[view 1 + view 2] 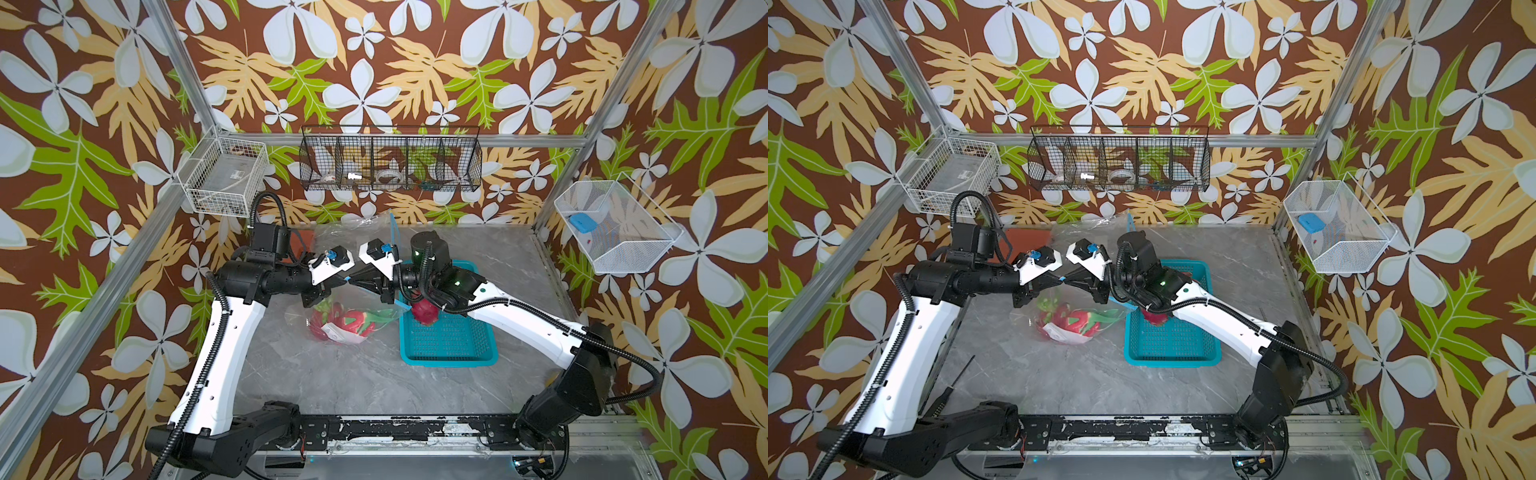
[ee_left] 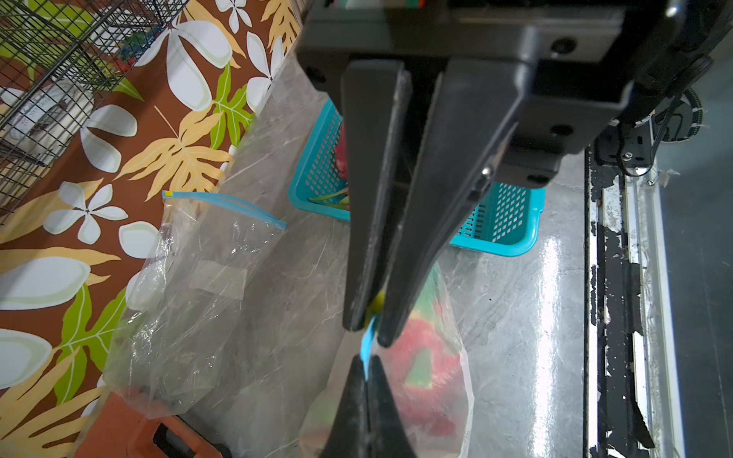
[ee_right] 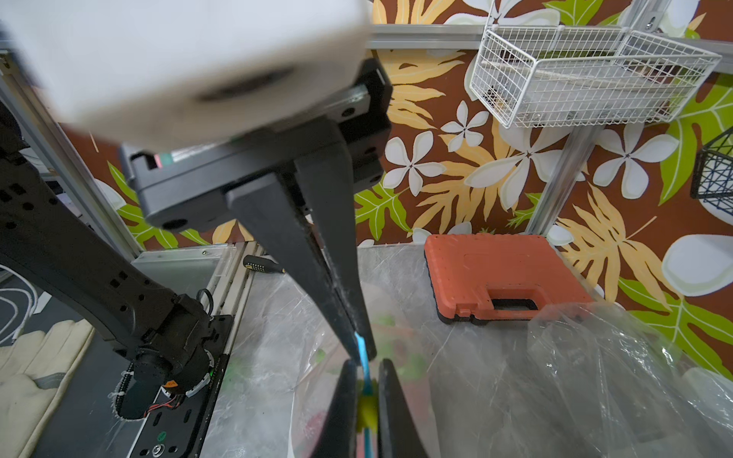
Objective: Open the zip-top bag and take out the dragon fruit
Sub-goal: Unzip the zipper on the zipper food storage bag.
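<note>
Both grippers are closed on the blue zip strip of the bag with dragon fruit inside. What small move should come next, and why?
Probably slide the right gripper away from the left gripper along the blue zip strip. Both are shut on it nearly tip to tip, the right on its yellow slider, and dragon fruit sits inside the zip-top bag.

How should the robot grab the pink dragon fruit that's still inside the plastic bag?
Probably by the fat middle, from above through the bag's mouth once open. The dragon fruit lies on its side inside the zip-top bag; its leafy scales look too flimsy to pinch. Both the left gripper and right gripper are shut on the blue zip strip.
</note>
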